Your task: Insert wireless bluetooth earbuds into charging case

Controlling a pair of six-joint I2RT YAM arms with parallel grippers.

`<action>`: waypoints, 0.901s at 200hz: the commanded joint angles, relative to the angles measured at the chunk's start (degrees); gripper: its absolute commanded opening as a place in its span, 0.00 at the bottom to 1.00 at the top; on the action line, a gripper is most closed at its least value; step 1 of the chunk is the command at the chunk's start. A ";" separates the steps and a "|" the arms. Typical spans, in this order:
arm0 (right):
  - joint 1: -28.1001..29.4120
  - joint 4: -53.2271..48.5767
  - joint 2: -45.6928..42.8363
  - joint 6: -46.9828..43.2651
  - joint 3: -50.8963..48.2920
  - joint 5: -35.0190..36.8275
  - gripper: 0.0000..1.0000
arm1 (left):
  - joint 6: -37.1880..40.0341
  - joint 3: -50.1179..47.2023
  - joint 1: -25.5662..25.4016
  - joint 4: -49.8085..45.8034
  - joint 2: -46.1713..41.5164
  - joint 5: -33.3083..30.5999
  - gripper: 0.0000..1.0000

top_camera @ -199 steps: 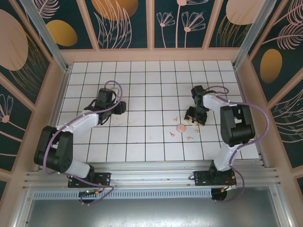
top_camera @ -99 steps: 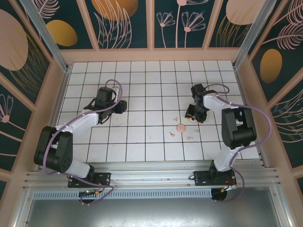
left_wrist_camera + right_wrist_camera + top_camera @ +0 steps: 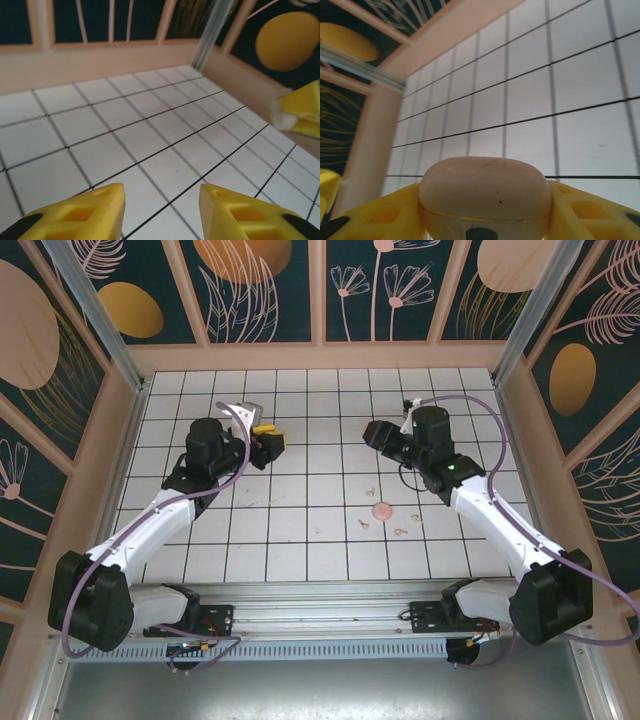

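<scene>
In the right wrist view the charging case (image 3: 485, 192), rounded, pale pink, with a dark spot low on its front, sits clamped between my right gripper's yellow fingers (image 3: 580, 210). From above, the right gripper (image 3: 376, 435) hangs over the floor's middle back. Two tiny pale pink earbuds (image 3: 365, 523) (image 3: 400, 531) lie on the white tiles in front of it, apart from both grippers. My left gripper (image 3: 268, 443) hovers at the back left, open with bare tile between its fingers (image 3: 75, 212).
A small round pink piece (image 3: 381, 510) lies on the tiles between the earbuds, with another tiny pale bit (image 3: 371, 491) just behind it. Dark, pink-framed walls (image 3: 320, 358) stand on three sides of the tiled floor (image 3: 300, 540). The right gripper's yellow finger (image 3: 300, 110) shows at the left wrist view's right edge.
My right gripper has risen from the tiles beside the earbuds and swung back and left, carrying the case. My left gripper has lifted and shifted right, its jaws narrower than before.
</scene>
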 commanded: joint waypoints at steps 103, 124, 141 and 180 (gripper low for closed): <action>7.84 31.96 -1.60 10.24 -6.87 -3.78 0.46 | 3.85 -6.16 -3.44 17.86 -3.15 7.76 0.42; 7.95 35.73 -1.25 11.61 -7.59 -5.35 0.46 | 5.01 -6.73 -3.78 19.79 -3.10 9.44 0.42; 8.16 37.90 -0.69 12.34 -7.83 -6.50 0.46 | 5.74 -6.43 -4.23 19.99 -2.91 9.68 0.42; 9.13 41.56 0.92 13.79 -7.74 -8.48 0.46 | 6.03 -4.96 -5.09 19.98 -1.72 9.85 0.44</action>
